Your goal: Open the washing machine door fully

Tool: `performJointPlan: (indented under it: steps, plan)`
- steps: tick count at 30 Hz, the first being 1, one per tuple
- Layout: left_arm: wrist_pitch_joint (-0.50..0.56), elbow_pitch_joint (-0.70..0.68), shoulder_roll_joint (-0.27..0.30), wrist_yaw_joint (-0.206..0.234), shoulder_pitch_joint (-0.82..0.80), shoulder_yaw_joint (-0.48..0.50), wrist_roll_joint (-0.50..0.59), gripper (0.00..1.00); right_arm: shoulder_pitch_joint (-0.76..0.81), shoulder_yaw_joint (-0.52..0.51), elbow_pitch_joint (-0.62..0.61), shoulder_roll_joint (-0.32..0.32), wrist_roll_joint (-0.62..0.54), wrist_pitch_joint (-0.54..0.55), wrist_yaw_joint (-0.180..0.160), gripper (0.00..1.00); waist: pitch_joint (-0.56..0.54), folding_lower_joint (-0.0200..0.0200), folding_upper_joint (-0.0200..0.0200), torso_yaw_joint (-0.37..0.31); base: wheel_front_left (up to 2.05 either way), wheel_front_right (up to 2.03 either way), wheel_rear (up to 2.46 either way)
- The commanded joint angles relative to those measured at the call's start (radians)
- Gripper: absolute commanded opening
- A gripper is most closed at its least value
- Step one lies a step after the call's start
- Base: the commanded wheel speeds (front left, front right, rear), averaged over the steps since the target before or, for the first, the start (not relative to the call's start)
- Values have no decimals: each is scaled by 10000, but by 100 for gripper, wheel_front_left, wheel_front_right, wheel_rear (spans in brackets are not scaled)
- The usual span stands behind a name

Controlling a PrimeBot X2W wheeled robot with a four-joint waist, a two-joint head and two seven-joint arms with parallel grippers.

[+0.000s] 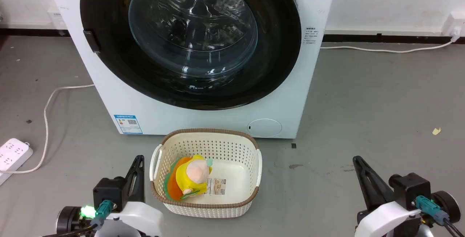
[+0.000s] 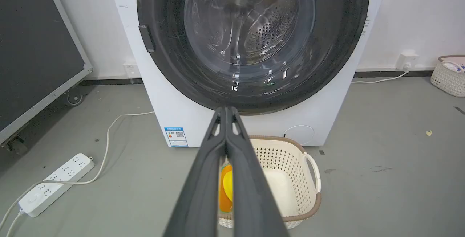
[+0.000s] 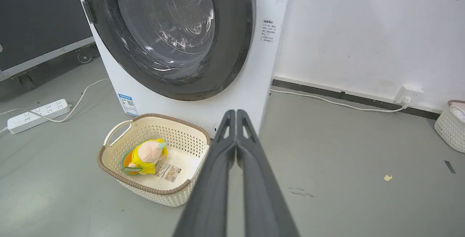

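The white washing machine [image 1: 109,95] stands on the grey floor ahead of me. Its round glossy black door [image 1: 279,48] lies flush against the front, with the clear glass bowl [image 1: 192,26] in its middle and a small black handle tab [image 1: 91,41] on its left rim. The same door [image 2: 334,41] and tab [image 2: 146,38] face the left wrist view, and the right wrist view sees the door [image 3: 229,48] at an angle. My left gripper [image 1: 138,159] is shut and holds nothing, low at the left. At the lower right my right gripper [image 1: 356,159] is shut with nothing in it. Both are well short of the machine.
A cream perforated basket [image 1: 250,150] with a yellow plush toy [image 1: 190,177] sits on the floor between my grippers, just before the machine. A white power strip [image 1: 12,153] and its cable [image 1: 47,110] lie at the left. Another basket [image 3: 450,128] stands by the wall at the right.
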Motion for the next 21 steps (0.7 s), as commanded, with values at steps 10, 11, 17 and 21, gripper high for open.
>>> performJointPlan:
  steps: [10,11,17,21]
  plan:
    - [3,-39,14,30,41,12,89,0,-19,-7,-45,57,-74,5,8,0,0,0,0,0,0,0,0]
    - [3,-39,14,30,41,12,89,0,-19,-7,-45,57,-74,5,8,0,0,0,0,0,0,0,0]
    - [3,-39,14,30,41,12,89,0,-19,-7,-45,57,-74,5,8,0,0,0,0,0,0,0,0]
    - [3,-39,14,30,41,12,89,0,-19,-7,-45,57,-74,5,8,0,0,0,0,0,0,0,0]
